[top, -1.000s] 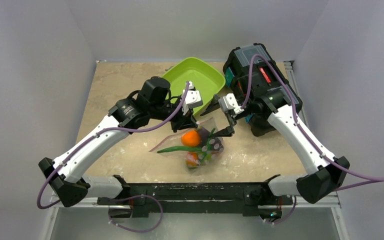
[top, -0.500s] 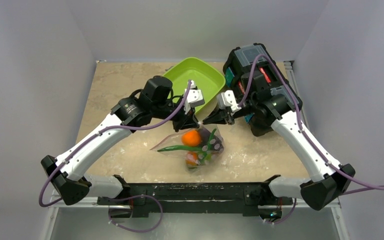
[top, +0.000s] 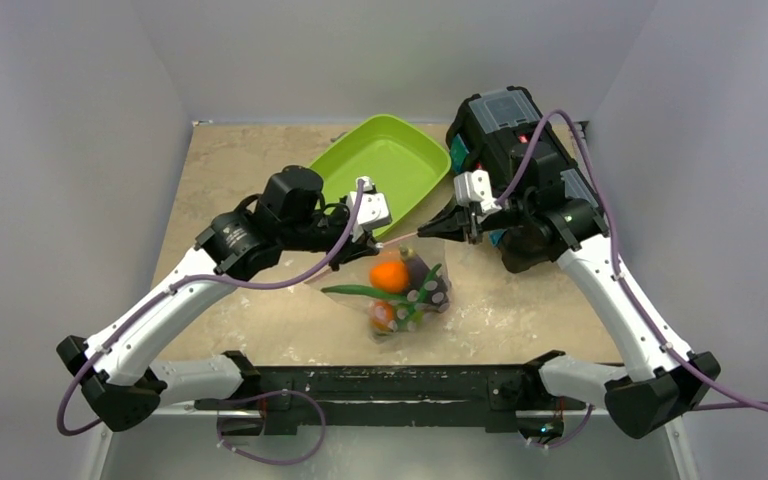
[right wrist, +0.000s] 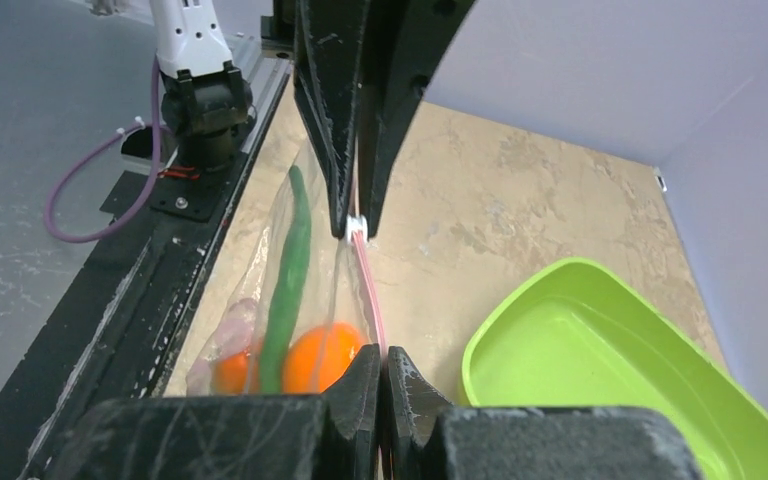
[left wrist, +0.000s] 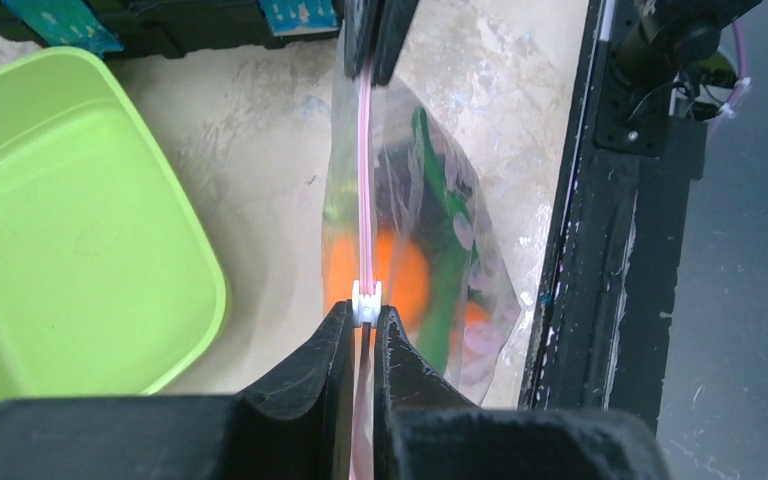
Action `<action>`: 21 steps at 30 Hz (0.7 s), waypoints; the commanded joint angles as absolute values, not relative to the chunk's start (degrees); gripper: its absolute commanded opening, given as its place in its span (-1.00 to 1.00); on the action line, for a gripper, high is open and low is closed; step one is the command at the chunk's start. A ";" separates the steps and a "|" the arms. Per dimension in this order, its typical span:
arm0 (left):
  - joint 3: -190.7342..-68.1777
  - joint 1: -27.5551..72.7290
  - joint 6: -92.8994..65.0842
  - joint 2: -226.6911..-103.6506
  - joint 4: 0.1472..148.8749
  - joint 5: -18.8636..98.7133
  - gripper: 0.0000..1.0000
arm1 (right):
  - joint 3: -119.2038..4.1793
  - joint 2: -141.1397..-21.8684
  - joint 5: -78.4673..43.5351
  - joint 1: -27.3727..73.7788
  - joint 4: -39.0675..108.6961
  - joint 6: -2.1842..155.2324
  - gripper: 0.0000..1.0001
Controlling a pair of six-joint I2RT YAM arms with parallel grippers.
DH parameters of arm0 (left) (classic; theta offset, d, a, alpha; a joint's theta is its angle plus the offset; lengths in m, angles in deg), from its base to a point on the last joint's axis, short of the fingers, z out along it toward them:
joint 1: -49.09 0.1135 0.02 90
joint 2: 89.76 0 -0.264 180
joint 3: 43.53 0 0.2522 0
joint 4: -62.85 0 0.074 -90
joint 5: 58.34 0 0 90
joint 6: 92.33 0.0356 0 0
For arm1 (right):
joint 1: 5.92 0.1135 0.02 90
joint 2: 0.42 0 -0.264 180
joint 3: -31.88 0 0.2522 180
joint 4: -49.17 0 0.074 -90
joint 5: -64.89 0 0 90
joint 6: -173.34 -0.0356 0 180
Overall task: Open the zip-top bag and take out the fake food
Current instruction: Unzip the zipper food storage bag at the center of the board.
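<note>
- Table (top: 250, 170): bare surface to the left; black case (top: 505, 130) far right.
- Green tray (top: 390, 165): just beyond the bag.
- Zip-top bag (top: 410, 300): mid-table, mouth uppermost; pink zip strip (left wrist: 364, 180) runs left-right, taut, held at the slider and the right end.
- Fake food (top: 390, 277): inside the bag.
- Left gripper (left wrist: 362, 325): closed on the strip at its white slider (left wrist: 365, 298).
- Right gripper (right wrist: 380, 365): closed on the strip's right end.

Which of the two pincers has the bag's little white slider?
The left pincer: the white slider sits right at its tip. The right pincer pinches the pink strip far from it.
</note>
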State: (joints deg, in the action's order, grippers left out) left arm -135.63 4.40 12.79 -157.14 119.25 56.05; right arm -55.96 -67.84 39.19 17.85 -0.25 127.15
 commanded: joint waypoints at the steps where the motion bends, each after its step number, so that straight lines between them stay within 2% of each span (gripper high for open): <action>1: -133.94 4.96 15.70 -153.65 124.82 51.98 -1.00 | -55.08 -65.74 39.46 14.94 1.42 125.32 -1.00; 21: -131.42 5.40 18.35 -147.47 128.01 44.42 -1.00 | -53.45 -63.49 40.35 11.04 3.43 123.29 -1.00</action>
State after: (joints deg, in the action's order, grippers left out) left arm -131.55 4.44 16.55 -149.69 123.14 48.70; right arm -53.54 -65.41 40.69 13.17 1.30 124.27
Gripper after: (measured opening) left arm 0.052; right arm 0.008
